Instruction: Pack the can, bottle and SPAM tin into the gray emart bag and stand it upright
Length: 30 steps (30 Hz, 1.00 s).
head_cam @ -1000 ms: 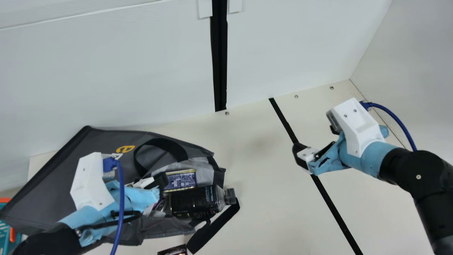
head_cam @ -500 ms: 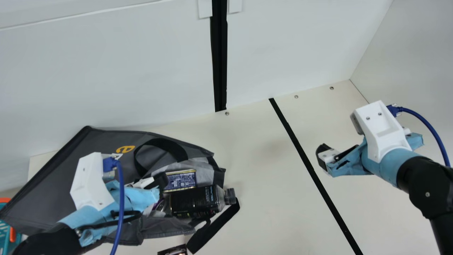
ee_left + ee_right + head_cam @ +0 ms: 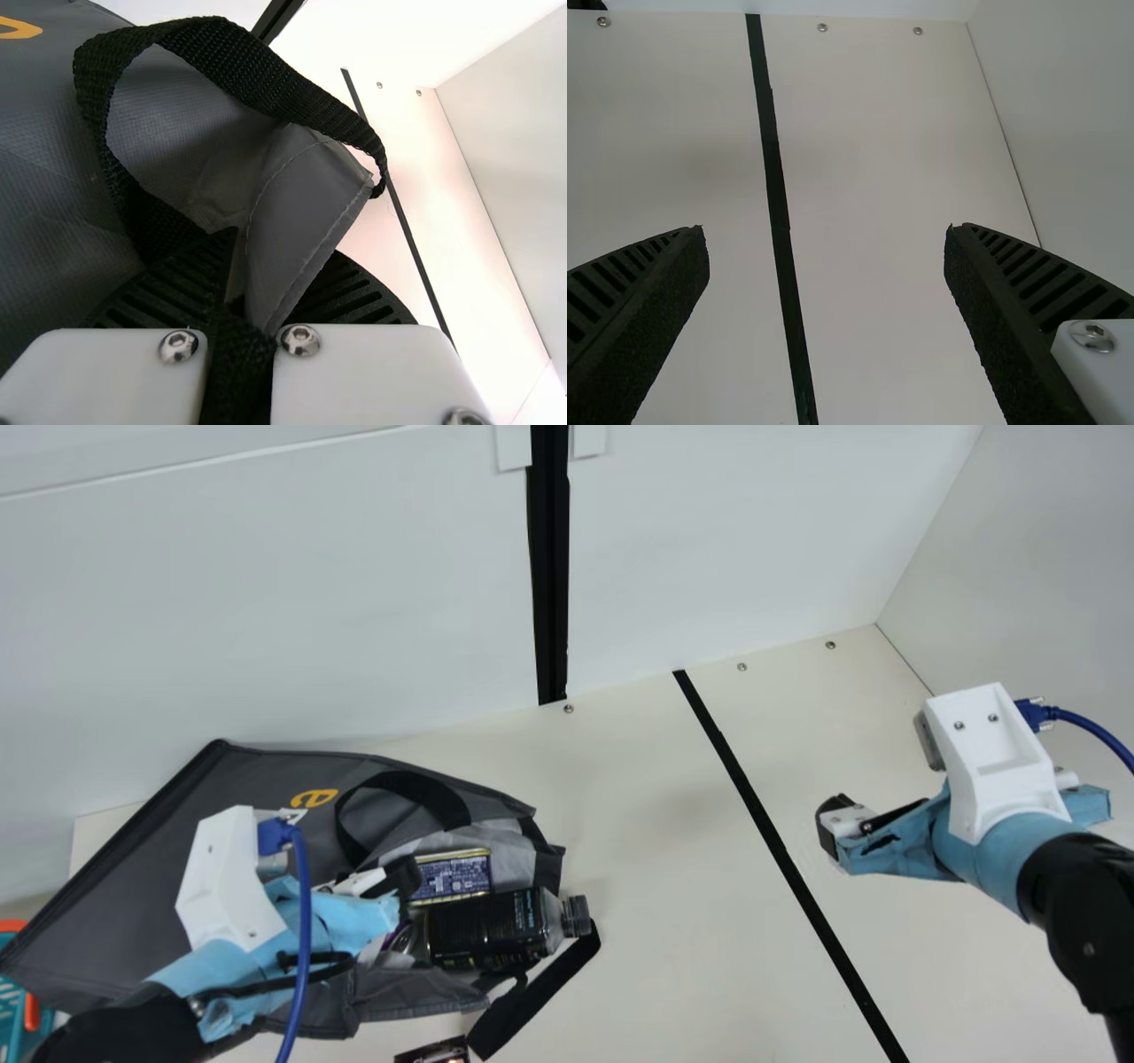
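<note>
The gray bag (image 3: 266,779) lies on its side at the left of the main view, its mouth facing right. In the mouth are the blue SPAM tin (image 3: 454,875) and, beside it, the dark bottle (image 3: 492,930), its cap sticking out. My left gripper (image 3: 403,877) is at the bag's mouth; in the left wrist view my left gripper (image 3: 239,301) is shut on the gray bag's edge (image 3: 301,195). Over at the right, my right gripper (image 3: 828,828) hangs above the table; in the right wrist view my right gripper (image 3: 827,257) is open with nothing between its fingers.
A small dark object (image 3: 434,1052) is cut off by the main view's bottom edge. A teal and orange item (image 3: 18,992) stands at the far left. White walls (image 3: 310,602) border the table at the back and right.
My right arm has moved right, away from the bag and past the black line on the table. My left arm and the bag have kept still.
</note>
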Motion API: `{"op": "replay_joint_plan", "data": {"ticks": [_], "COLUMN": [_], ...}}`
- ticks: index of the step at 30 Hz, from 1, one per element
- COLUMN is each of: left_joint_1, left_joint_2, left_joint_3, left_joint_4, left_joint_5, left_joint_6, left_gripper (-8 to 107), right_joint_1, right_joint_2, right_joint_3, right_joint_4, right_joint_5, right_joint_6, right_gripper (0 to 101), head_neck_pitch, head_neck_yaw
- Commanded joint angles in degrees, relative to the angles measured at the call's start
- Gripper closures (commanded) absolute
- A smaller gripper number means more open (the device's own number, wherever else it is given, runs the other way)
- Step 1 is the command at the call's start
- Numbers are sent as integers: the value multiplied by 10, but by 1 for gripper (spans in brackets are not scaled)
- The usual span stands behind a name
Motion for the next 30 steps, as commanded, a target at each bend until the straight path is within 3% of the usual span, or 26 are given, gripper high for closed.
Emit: {"op": "replay_joint_plan", "data": {"ticks": [1,30], "left_joint_1": [0,0], "left_joint_2": [0,0], "left_joint_3": [0,0], "left_joint_4": [0,0], "left_joint_5": [0,0], "left_joint_6": [0,0], "left_gripper": [107,107], "right_joint_1": [4,11], "right_joint_2": [-3,-75], "right_joint_3": [-2,-19], "right_joint_4": [-11,-80], "right_joint_5": [9,102], "right_joint_6": [21,132], "right_gripper": [6,6], "head_neck_pitch": [-13,-13], "head_neck_yaw": [-1,-1]}}
